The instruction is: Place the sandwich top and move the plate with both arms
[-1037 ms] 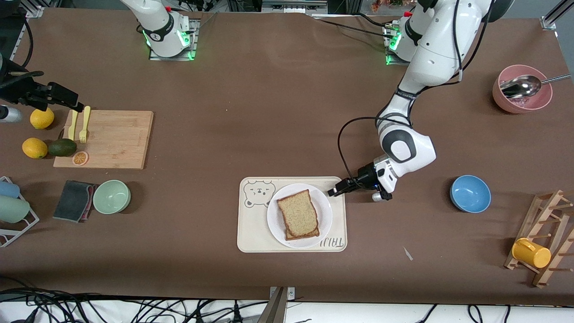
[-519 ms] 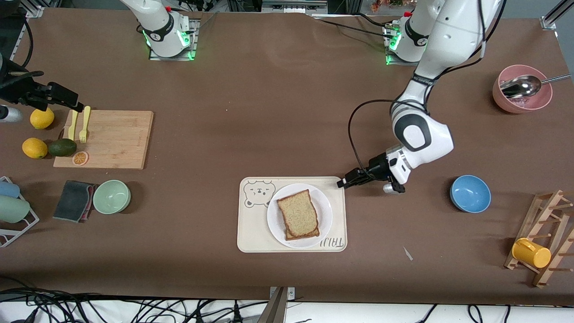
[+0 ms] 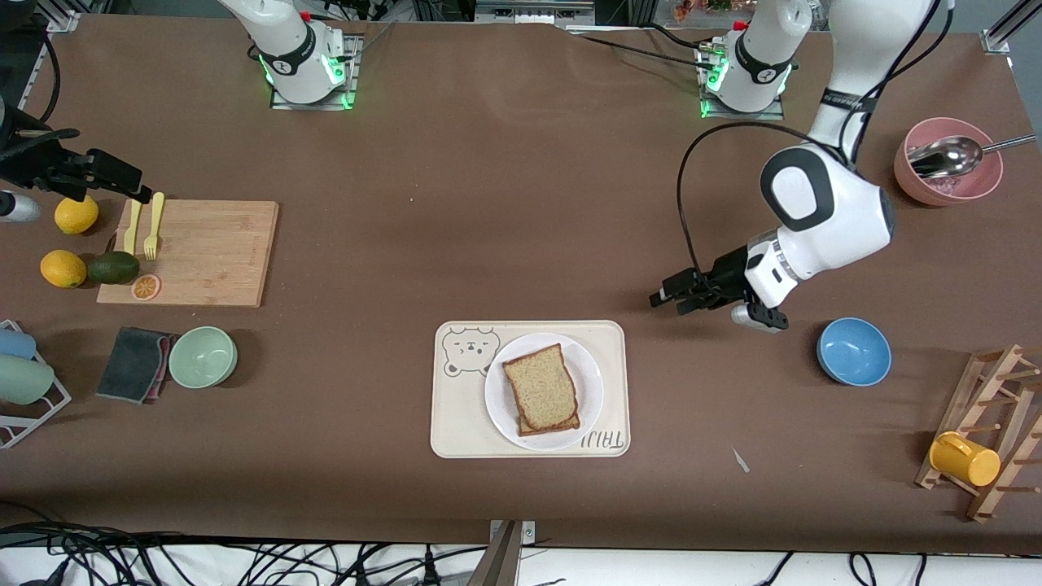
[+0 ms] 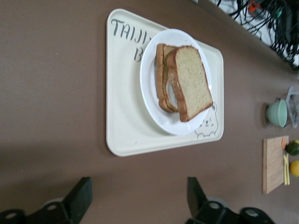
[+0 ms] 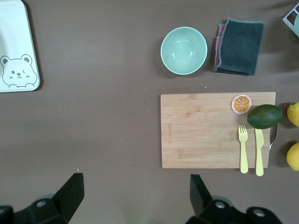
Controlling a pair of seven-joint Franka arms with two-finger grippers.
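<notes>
The sandwich top (image 3: 541,387) (image 4: 191,77), a light-brown slice with a darker crust, lies on another slice (image 4: 161,74) on the white plate (image 3: 590,382) (image 4: 149,93). The plate sits on the cream bear tray (image 3: 456,407) (image 4: 124,107). My left gripper (image 3: 672,299) (image 4: 138,200) is open and holds nothing. It hovers over bare table off the tray's corner, toward the left arm's end. My right gripper (image 5: 135,200) is open and empty, high over bare table beside the cutting board (image 5: 201,130). It shows in the front view.
A blue bowl (image 3: 853,351) sits near the left gripper. A pink bowl with a spoon (image 3: 948,161) and a wooden rack with a yellow mug (image 3: 965,458) are at the left arm's end. A green bowl (image 3: 203,356), cloth (image 3: 134,364) and fruit (image 3: 63,268) surround the cutting board (image 3: 191,252).
My left gripper has drawn back from the plate's edge, off the tray toward the left arm's end, and its fingers have spread open. The sandwich, plate and right arm have not moved.
</notes>
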